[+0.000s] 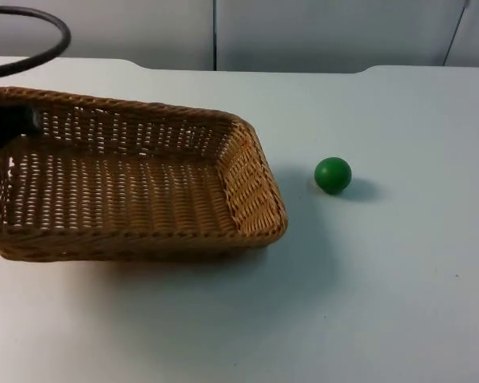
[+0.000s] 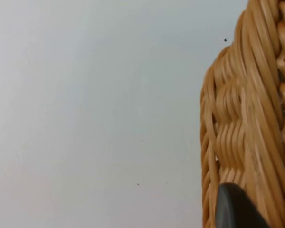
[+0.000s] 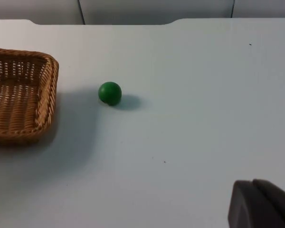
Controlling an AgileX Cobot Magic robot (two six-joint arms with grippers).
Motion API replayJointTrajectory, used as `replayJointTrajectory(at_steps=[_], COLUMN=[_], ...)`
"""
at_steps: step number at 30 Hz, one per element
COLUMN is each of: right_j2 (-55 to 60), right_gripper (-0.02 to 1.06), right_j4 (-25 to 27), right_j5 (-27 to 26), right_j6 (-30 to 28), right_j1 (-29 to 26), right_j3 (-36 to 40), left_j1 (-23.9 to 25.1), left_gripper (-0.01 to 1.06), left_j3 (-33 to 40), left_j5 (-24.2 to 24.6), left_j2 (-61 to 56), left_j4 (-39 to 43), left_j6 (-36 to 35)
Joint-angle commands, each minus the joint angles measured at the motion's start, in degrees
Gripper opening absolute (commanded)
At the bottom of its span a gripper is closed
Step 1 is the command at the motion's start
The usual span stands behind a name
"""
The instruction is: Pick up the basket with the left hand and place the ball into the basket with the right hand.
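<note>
White table (image 1: 399, 303) runs back to a grey wall (image 1: 319, 32). From the top I count one wicker basket (image 1: 136, 191), its far-left rim clasped by my left gripper (image 1: 8, 128), and one green ball (image 1: 333, 175) lying apart to its right. On the left wrist, one black fingertip (image 2: 235, 209) presses the basket's woven wall (image 2: 247, 123). On the right wrist, I see the same ball (image 3: 109, 93) beside the basket (image 3: 19, 95); my right gripper (image 3: 261, 204) hangs well back, and it is shut on nothing.

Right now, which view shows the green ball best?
The top view: the green ball sits whole on the table, right of the basket. The right wrist view shows it too, about as large.
</note>
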Motion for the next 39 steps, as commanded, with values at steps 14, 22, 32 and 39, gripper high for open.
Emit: replayJointTrajectory(at_steps=[14, 22, 32, 39], right_j2=[-0.3, -0.3, -0.3, -0.3], right_gripper=[0.00, 0.00, 0.00, 0.00], right_j4=[0.4, 0.4, 0.4, 0.4], right_j5=[-0.7, -0.7, -0.7, -0.7], right_j6=[0.2, 0.2, 0.2, 0.2], right_j1=[-0.4, -0.4, -0.4, -0.4], right_j3=[0.3, 0.3, 0.3, 0.3], left_j1=[4.5, 4.5, 4.5, 4.5], left_gripper=[0.00, 0.00, 0.00, 0.00], left_j3=[10.3, 10.3, 10.3, 10.3], left_j5=[-25.0, -25.0, -25.0, -25.0], left_j2=[-2.5, -2.5, -2.5, -2.5], left_j4=[-2.9, -2.9, -2.9, -2.9], left_j6=[-10.3, -8.5, -6.8, -6.8])
